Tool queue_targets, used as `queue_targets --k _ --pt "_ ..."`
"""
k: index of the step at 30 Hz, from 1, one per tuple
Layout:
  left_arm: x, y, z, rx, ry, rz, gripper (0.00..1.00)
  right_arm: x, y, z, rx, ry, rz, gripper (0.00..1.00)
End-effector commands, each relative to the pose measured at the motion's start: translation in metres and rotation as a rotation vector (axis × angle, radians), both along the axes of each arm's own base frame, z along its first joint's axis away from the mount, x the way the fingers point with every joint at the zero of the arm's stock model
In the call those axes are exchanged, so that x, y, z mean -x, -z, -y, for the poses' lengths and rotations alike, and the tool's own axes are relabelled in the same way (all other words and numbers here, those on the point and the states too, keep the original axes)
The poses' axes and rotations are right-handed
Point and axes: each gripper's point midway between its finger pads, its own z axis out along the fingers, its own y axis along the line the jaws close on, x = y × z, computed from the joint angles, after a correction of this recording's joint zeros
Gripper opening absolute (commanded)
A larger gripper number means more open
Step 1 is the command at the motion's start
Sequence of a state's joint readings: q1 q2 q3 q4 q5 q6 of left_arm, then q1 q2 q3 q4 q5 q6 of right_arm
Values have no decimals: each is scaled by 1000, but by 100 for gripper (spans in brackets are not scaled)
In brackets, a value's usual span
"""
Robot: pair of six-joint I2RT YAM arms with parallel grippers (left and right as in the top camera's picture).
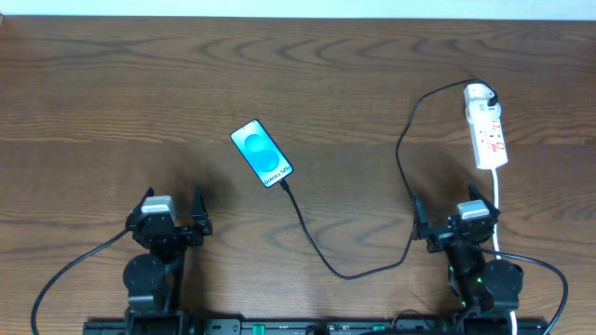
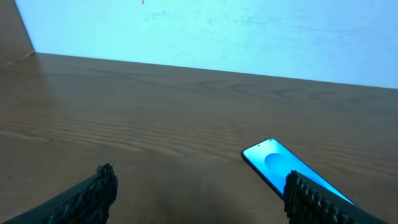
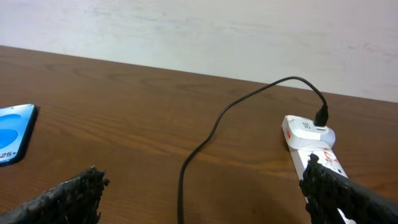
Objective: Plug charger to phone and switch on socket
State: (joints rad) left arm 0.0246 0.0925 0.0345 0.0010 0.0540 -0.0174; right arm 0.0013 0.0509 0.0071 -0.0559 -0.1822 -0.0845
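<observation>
The phone [image 1: 262, 154] lies screen up at the table's middle, blue screen lit; it also shows in the left wrist view [image 2: 273, 163] and at the left edge of the right wrist view [image 3: 13, 132]. The black charger cable [image 1: 321, 251] runs from the phone's lower end, where its tip meets the phone's bottom edge, round to the white adapter [image 1: 479, 93] [image 3: 309, 129] on the socket strip [image 1: 490, 136] [image 3: 320, 158] at the right. My left gripper [image 1: 173, 210] [image 2: 199, 193] is open and empty near the front left. My right gripper [image 1: 451, 210] [image 3: 202, 193] is open and empty, just in front of the strip.
The strip's thicker white cord [image 1: 500, 200] runs down toward the right arm's base. The cable loops across the wood [image 3: 205, 137] beyond my right fingers. A pale wall stands behind the table's far edge [image 2: 186, 65].
</observation>
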Motion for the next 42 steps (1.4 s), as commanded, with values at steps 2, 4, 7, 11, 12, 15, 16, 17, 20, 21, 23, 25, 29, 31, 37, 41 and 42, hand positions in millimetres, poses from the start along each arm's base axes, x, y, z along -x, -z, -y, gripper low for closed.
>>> queue_targets --k 2,4,7,11,12,15,16,17,20,21,23,25,29,31,37,41,42 --pt "3 12 -4 -23 -20 -15 87 0 1 -1 -8 -1 -3 99" --pt "5 17 -4 -23 -20 -37 87 0 1 -1 -8 -1 -2 99" --pt "5 12 -4 -24 -22 -11 88 0 1 -1 -8 -1 -2 99" --pt "5 11 -4 -23 -20 -11 87 0 1 -1 -8 -1 -2 99" --pt "5 12 -4 -23 -20 -12 87 0 1 -1 -8 -1 -2 99" --pt "5 13 -4 -23 -20 -15 87 0 1 -1 -8 -1 -2 99" --pt "5 13 -4 -23 -20 -15 88 0 1 -1 -8 -1 -2 99" --pt "5 13 -4 -23 -20 -15 87 0 1 -1 -8 -1 -2 99" --pt "5 13 -4 -23 -20 -15 87 0 1 -1 -8 -1 -2 99" --pt "5 13 -4 -23 -20 -15 87 0 1 -1 -8 -1 -3 99" --pt "5 12 -4 -23 -20 -15 87 0 1 -1 -8 -1 -2 99" --pt "5 13 -4 -23 -20 -15 87 0 1 -1 -8 -1 -3 99" --pt "5 13 -4 -23 -20 -15 87 0 1 -1 -8 -1 -2 99" --pt "5 13 -4 -23 -20 -15 87 0 1 -1 -8 -1 -3 99" --pt "5 13 -4 -23 -20 -15 88 0 1 -1 -8 -1 -2 99" --pt "5 13 -4 -23 -20 -15 87 0 1 -1 -8 -1 -2 99" --pt "5 13 -4 -23 -20 -15 87 0 1 -1 -8 -1 -2 99"
